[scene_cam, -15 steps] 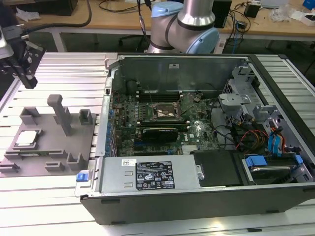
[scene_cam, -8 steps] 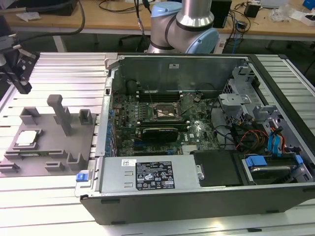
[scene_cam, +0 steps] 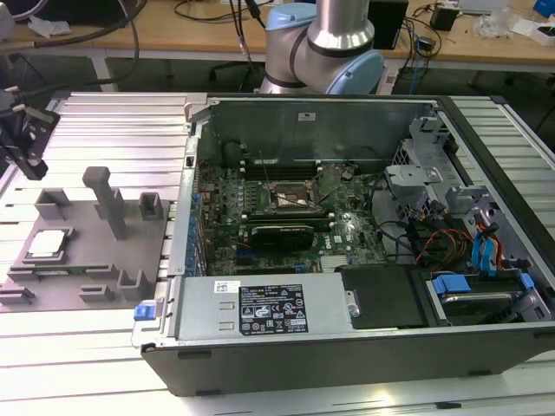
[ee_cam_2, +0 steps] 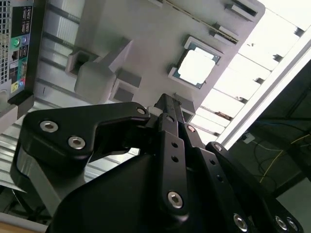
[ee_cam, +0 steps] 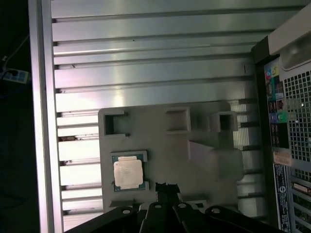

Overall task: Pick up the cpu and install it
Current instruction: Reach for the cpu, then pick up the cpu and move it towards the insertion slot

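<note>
The cpu (scene_cam: 48,244), a small flat square chip with a silvery top, lies in a recess at the near left of the grey fixture tray (scene_cam: 95,260). Both wrist views show the cpu (ee_cam_2: 197,66) (ee_cam: 129,173) from above, seated in the tray (ee_cam_2: 146,34) (ee_cam: 194,141). My black gripper (scene_cam: 31,166) hangs above the tray's far left, apart from the chip. Its fingers (ee_cam_2: 166,103) (ee_cam: 166,187) are shut with nothing between them. The motherboard socket (scene_cam: 290,198) sits in the open computer case, with its metal frame lifted.
The open computer case (scene_cam: 347,347) fills the exterior view's right, with a power supply (scene_cam: 260,308) at its front and cables and drive bays on its right. A tall post (scene_cam: 106,201) and small blocks rise from the tray. Ribbed aluminium table (scene_cam: 87,364) surrounds everything.
</note>
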Robot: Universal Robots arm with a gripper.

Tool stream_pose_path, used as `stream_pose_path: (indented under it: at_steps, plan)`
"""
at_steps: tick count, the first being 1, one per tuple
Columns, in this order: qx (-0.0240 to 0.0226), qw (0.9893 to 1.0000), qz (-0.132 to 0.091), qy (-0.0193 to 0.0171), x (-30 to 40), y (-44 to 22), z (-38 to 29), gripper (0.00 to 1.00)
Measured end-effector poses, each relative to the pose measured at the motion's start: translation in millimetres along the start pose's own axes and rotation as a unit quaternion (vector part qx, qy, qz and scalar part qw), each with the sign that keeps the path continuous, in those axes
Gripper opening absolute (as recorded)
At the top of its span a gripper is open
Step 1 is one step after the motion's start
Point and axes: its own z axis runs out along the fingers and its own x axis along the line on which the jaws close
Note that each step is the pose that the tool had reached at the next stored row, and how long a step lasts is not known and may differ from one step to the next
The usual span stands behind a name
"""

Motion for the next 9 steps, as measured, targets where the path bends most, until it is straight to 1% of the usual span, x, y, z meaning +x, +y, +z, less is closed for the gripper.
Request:
stream_pose_path:
  at_steps: [2,4,9]
  plan:
    - [0.0,1.0,0.0,0.0,2.3,-0.5,5.9,0.11]
    - [0.0001,1.0,0.0,0.0001,3.7,-1.2,8.4,0.11]
    - [0.0,1.0,0.0,0.0,4.0,-1.2,9.3,0.11]
